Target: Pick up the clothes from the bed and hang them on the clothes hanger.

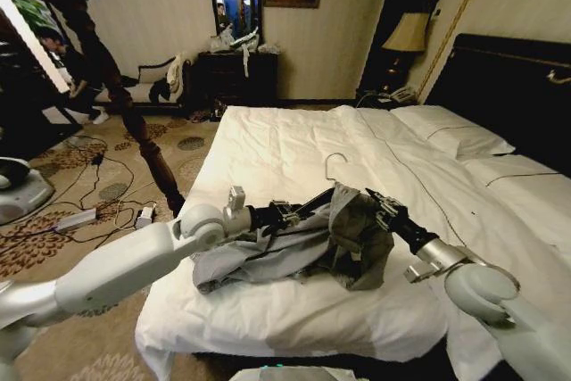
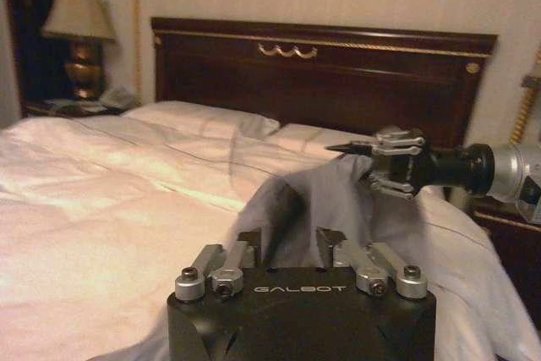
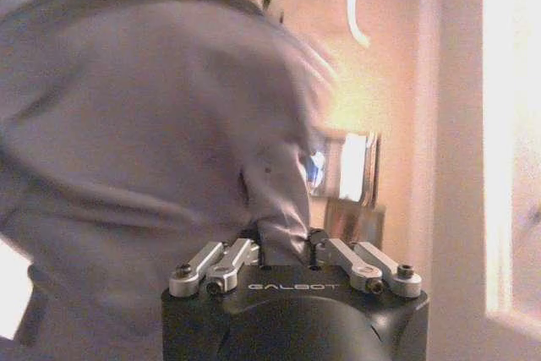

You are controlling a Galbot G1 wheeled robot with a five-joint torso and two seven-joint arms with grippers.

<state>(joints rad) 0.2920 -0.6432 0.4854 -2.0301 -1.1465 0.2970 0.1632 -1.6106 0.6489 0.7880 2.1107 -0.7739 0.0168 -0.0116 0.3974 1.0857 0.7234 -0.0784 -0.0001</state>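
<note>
Fingers of the right gripper [image 3: 285, 251] pinch a fold of the grey shirt [image 1: 312, 243]; the left gripper [image 1: 284, 214] is opening beside the dark hanger [image 1: 314, 202] under the cloth, centre frame above the bed [image 1: 268, 153]. Thin, limp and light, the shirt will sag and slide; I judge the collar or shoulder seam the surest hold.

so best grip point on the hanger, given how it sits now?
Probably the bare wire hook: it stands up clear above the grey shirt, so come from above, from the headboard side. The hanger body is mostly wrapped in fabric. The left gripper is opening and the right gripper pinches the shirt.
</note>
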